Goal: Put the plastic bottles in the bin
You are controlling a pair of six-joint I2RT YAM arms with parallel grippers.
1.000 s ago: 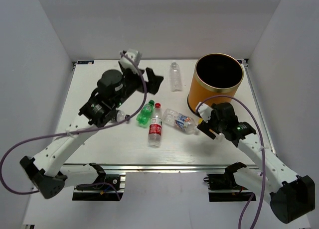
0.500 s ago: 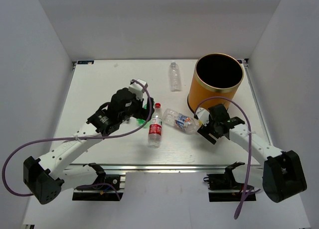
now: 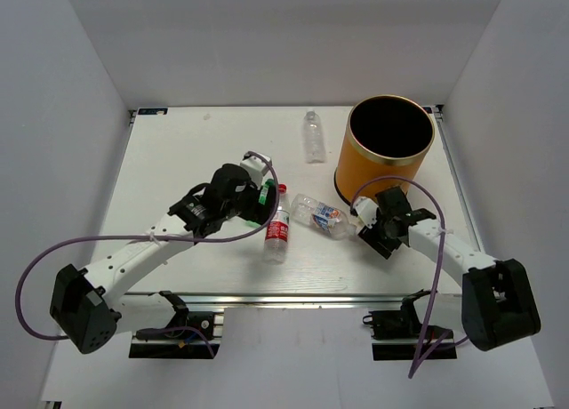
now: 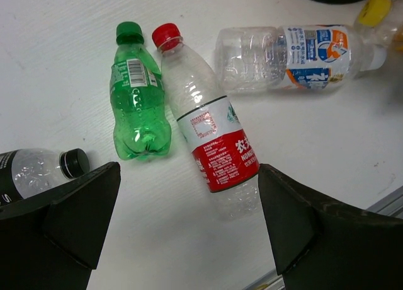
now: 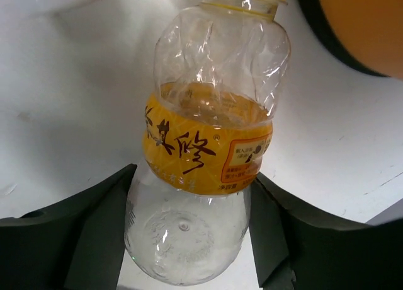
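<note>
Yellow-capped bottle [image 5: 208,145] lies on the desk [image 3: 178,160] just beside the bin [image 3: 351,164], bracketed by the right gripper [image 5: 192,176]. Its fingers meet both sides, ready for a lift, though I cannot tell whether they squeeze. The left gripper [image 4: 189,170] hangs spread wide above the green bottle [image 4: 138,107] and the red-capped bottle [image 4: 211,132], probably lining up on one.

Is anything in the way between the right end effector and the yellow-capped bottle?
No. The yellow-capped bottle sits right between the right end effector fingers, with nothing visible in between. The orange bin is close behind its cap, and nothing visible blocks that way either.
</note>
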